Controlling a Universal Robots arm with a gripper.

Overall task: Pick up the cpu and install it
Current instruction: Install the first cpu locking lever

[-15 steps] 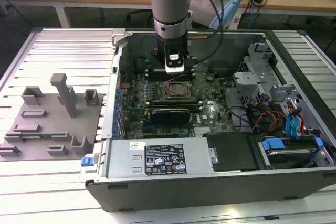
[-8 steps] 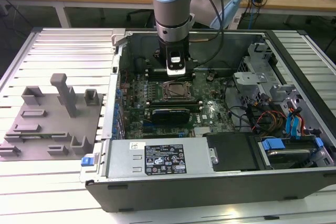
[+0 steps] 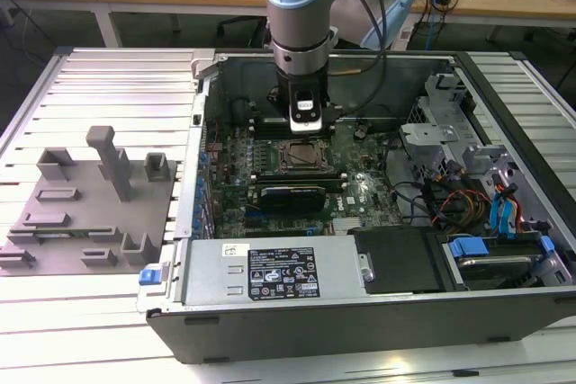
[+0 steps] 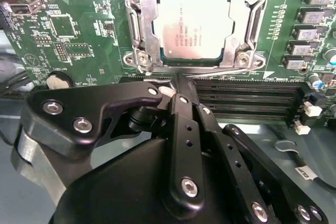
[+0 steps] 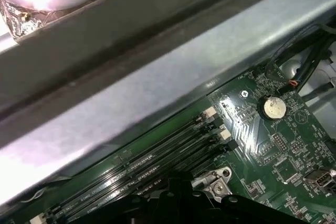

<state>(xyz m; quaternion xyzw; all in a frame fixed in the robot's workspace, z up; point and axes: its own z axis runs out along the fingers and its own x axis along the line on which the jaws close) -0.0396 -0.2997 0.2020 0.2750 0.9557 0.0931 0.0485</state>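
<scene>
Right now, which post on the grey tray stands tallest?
The T-topped post near the middle of the tray; the rest are low blocks.

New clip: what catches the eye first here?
The arm's tool hangs inside the open computer case, over the green motherboard. In the second wrist view the silvery cpu lies in its metal-framed socket, close by the tool's tip. A grey tray sits at the exterior view's left.
</scene>
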